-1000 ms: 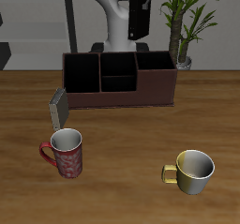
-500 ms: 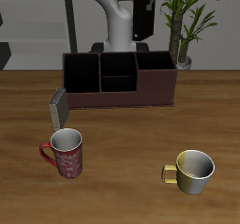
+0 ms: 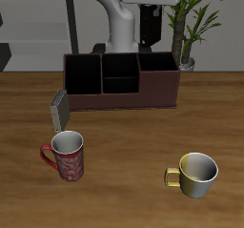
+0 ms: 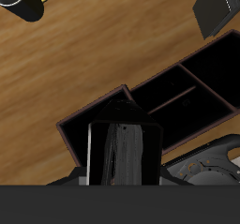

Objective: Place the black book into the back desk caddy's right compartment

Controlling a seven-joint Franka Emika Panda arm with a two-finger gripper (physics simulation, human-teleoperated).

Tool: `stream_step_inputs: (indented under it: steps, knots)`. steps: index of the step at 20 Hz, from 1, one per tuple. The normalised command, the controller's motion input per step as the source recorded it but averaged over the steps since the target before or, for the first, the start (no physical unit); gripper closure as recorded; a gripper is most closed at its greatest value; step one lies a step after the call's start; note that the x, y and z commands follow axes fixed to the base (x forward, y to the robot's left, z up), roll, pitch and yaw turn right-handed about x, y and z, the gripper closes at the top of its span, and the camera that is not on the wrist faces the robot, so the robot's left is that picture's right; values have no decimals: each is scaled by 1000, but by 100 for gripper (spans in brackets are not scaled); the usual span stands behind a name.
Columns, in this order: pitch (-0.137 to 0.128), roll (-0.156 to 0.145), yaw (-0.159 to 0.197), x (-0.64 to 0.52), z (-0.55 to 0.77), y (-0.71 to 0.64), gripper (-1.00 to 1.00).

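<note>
The gripper point(image 3: 150, 31) held clamped on the black book point(image 4: 122, 153), seemingly thin, stiff and light, above the back desk caddy point(image 3: 121, 80).

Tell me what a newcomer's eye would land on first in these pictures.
First the back desk caddy, a long dark box standing at the table's back before the robot's white base. Then the two mugs nearer the table's front edge: a red patterned mug and a yellow mug. In the wrist view, the black book hangs upright in the hand above the caddy's widest section.
</note>
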Motion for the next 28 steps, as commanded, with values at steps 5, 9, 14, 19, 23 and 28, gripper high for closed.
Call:
stream_step_inputs:
  steps: [5, 9, 14, 19, 23, 28]
  knots:
    - [6, -6, -10, 77, -105, 0, 100]
    - [9, 3, -9, 122, -185, 3, 100]
    - [24, 0, -24, 120, -204, 6, 100]
    - [31, -1, -10, 66, -208, -2, 100]
    - [4, 0, 11, 29, -110, 10, 100]
    - [11, 0, -16, 57, -108, 6, 100]
